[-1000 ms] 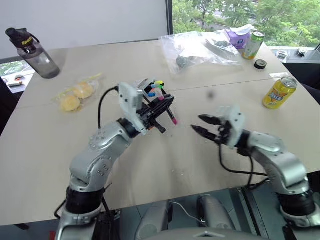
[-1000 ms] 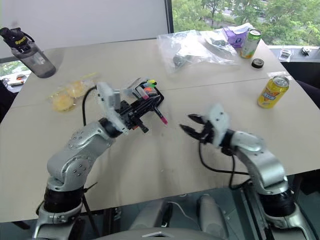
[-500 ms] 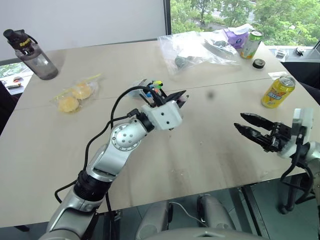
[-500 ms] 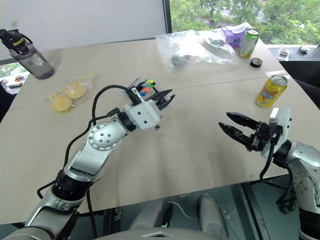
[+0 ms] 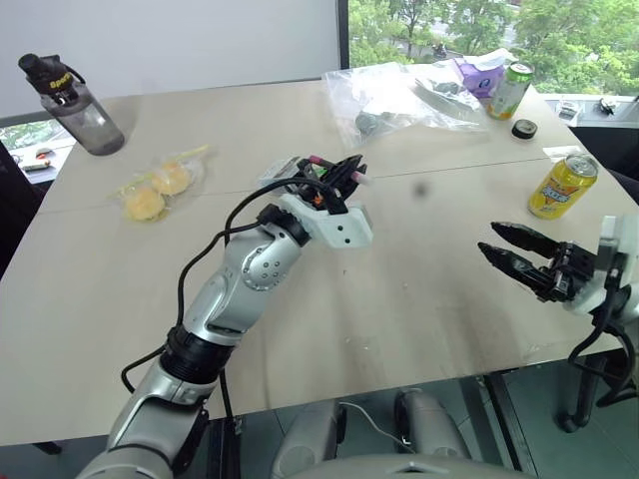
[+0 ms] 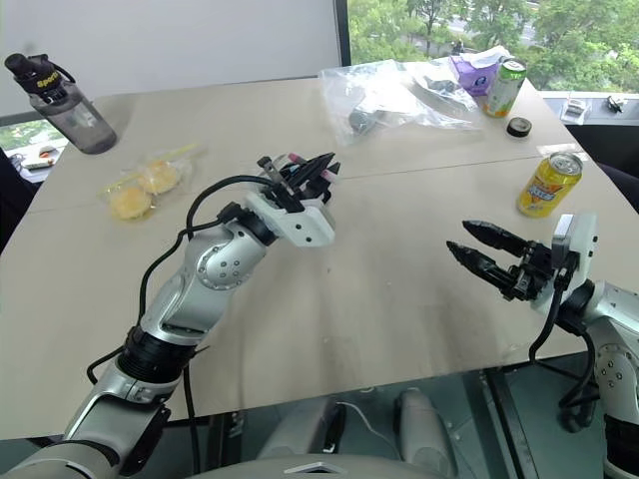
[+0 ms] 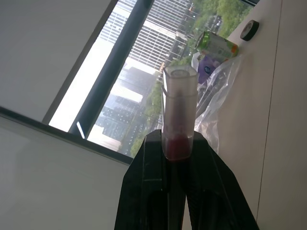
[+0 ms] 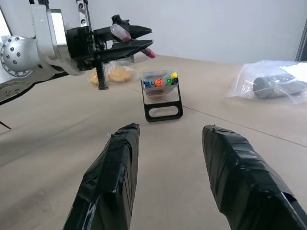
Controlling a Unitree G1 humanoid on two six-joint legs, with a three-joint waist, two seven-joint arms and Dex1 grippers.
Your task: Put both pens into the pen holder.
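Left jaws clamped, right jaws apart

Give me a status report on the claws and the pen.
Left claw shut on pink-ended pen, raised above holder. Right claw open, empty, off to the side. Nothing between pen and holder.

From the pen holder [image 8: 162,93], the table [image 5: 419,299] toward my right gripper [image 5: 511,257] lies bare, so my spread fingers there have an open lane straight to the stand. My left gripper [image 6: 305,178], clamped on the pink-ended pen [image 8: 132,42], hangs just above the holder and blocks the way in from over it. Beyond the holder the clear plastic bag [image 5: 404,95] crowds the far side; the yellow can [image 5: 562,185] stands well off to its right.
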